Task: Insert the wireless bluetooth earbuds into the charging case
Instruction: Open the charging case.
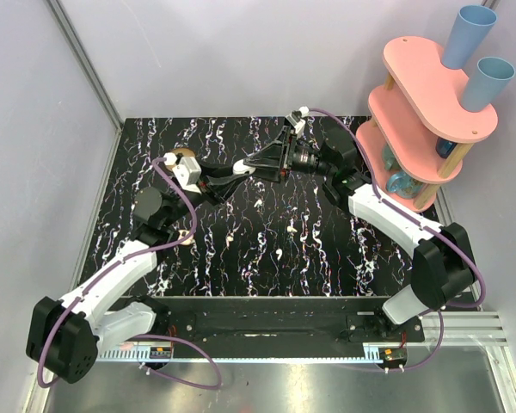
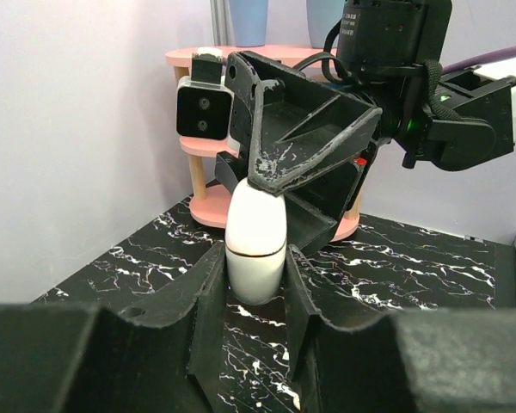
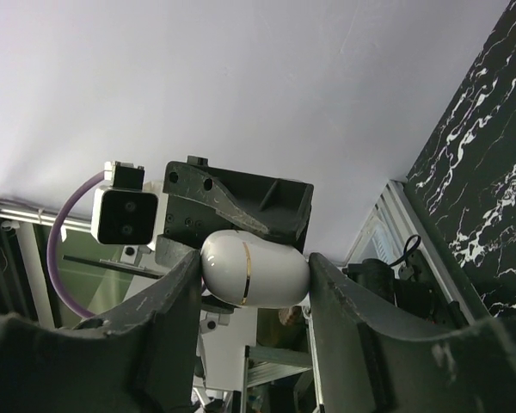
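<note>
Earbuds, seemingly pale specks, lie loose on the table. Beyond them the closed charging case hangs above it, its base clamped in the tight-shut left gripper and its lid end pinched by the half-closed right gripper. Uneven pulling could twist it free and drop it.

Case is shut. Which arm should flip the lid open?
Right, probably. Left claw clamps the lower half of the charging case as anchor; right claw brackets the free upper half.
</note>
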Available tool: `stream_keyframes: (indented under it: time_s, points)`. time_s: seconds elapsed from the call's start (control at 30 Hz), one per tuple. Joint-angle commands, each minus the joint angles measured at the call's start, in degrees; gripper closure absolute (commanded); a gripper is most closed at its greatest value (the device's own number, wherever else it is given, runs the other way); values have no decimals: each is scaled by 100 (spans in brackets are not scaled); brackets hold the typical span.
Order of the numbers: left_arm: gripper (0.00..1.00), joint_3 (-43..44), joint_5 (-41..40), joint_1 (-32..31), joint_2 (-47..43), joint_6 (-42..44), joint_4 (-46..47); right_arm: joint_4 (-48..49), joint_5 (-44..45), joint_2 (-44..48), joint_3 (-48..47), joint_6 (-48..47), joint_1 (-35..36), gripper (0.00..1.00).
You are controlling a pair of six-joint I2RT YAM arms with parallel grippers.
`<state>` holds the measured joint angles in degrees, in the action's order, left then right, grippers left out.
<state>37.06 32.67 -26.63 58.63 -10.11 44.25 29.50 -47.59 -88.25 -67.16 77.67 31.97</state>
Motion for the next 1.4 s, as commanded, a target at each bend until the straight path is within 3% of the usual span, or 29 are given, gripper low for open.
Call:
stream_keyframes:
  time_s: [0.0, 0.07, 0.17, 0.33, 0.83, 1.37]
  points:
    - [100, 293, 214, -44, 78, 53, -127, -31, -171, 185, -272, -234, 126, 58]
    - [100, 258, 170, -44, 43, 70, -127, -154, -154, 220, -272, -418, 108, 40]
    - [100, 171, 118, -44, -62, 123, -110, -383, 13, 325, -281, -779, 56, 27]
    - [100, 12, 153, -44, -212, 141, -92, -1197, 328, 527, -509, -1848, 29, 16]
    - [100, 47, 258, -52, -168, -439, 31, -4170, 1848, 1415, -913, -5506, 117, 13]
    - [100, 258, 1145, -44, 149, -879, 373, -4532, 2465, 1389, -1072, -5737, 354, 13]
